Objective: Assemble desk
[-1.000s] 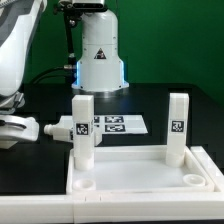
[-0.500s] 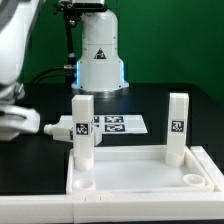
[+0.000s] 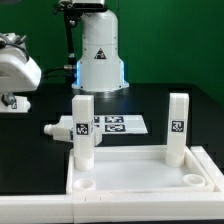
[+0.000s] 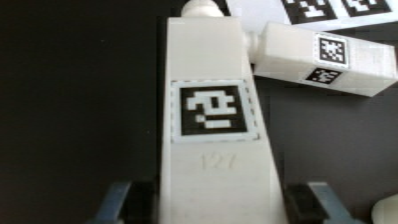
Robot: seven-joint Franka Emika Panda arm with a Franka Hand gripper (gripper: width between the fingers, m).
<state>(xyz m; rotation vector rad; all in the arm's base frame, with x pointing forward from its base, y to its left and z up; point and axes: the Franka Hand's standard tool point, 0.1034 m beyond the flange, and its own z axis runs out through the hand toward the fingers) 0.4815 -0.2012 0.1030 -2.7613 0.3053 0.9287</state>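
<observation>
The desk's white tabletop lies at the front with two legs standing upright in it, one on the exterior view's left and one on its right. A third leg lies on the black table behind the left upright one. My gripper hangs at the exterior view's left edge. It is shut on a fourth leg, whose tag faces the wrist camera. One finger stands on each side of that leg. In the exterior view the held leg is mostly hidden.
The marker board lies flat behind the tabletop. The white conical robot base stands at the back. The tabletop's near corner sockets are close to the front edge.
The jaws have closed on the lying leg at the exterior view's left, and the arm has risen, lifting it off the table. The other legs and the tabletop have not moved.
</observation>
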